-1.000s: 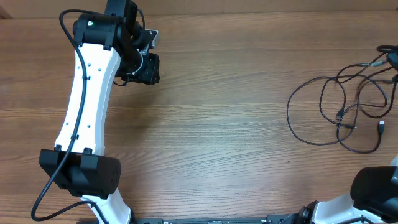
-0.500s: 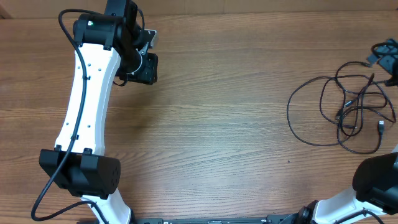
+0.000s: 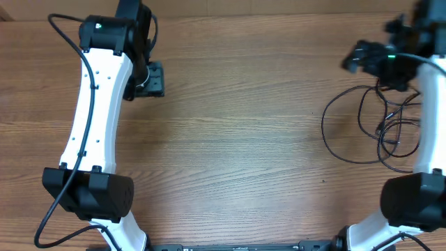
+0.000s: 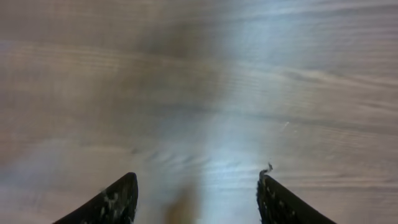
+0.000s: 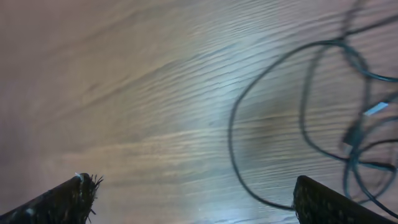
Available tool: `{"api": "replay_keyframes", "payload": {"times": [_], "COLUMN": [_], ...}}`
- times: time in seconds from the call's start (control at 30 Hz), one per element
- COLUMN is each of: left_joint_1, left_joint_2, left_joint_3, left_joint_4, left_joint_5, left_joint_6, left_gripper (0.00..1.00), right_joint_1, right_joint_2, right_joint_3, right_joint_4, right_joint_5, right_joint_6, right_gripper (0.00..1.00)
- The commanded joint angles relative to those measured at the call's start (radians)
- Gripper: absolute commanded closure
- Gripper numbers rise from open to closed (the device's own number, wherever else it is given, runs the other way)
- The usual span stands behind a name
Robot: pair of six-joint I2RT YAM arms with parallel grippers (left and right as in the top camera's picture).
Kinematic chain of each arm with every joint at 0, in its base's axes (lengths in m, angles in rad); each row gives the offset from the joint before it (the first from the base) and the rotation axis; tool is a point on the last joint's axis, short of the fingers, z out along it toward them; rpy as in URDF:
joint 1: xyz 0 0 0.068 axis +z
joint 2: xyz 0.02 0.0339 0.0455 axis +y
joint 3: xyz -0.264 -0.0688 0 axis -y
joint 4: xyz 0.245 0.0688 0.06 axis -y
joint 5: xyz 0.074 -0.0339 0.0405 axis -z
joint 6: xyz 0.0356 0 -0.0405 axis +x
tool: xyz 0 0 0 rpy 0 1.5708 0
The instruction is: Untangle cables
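The cables (image 3: 382,130) are thin black cords in a loose tangle of overlapping loops, lying on the right side of the brown wood-grain tabletop (image 3: 244,125). My own right arm (image 3: 431,111) covers the tangle's far edge, and both wrist views are blurred. My left fingers (image 4: 118,202) and right fingers (image 5: 68,196) stand spread apart, holding nothing.

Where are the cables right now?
In the overhead view the cables lie in a loose tangle at the table's right edge, partly under the right arm; the right wrist view shows them on the wood, towards its right.
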Motion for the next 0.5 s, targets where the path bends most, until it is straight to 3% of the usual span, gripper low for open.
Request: {"api": "replay_keyframes", "payload": {"times": [0.0,0.27,0.47], "left_joint_1": [0.047,0.064,0.065], "left_joint_2": [-0.013,-0.055,-0.173], "left_joint_3": [0.013,-0.090,-0.285], "left_joint_4": [-0.038,-0.038,-0.038], "left_joint_5": [-0.024,0.045,0.028], "left_joint_6": [-0.019,0.041,0.039], "left_gripper": [0.38,0.38,0.38], "right_joint_1": [0.096,0.205,0.207], "right_joint_2": [-0.007,-0.007,-0.008], "right_joint_3": [0.000,0.000,0.000], "right_joint_4": [-0.018,-0.121,-0.269], "right_joint_5": [0.099,0.104,0.102], "right_joint_6": [-0.006,0.148,0.154], "right_gripper": [0.00,0.00,0.00]}}
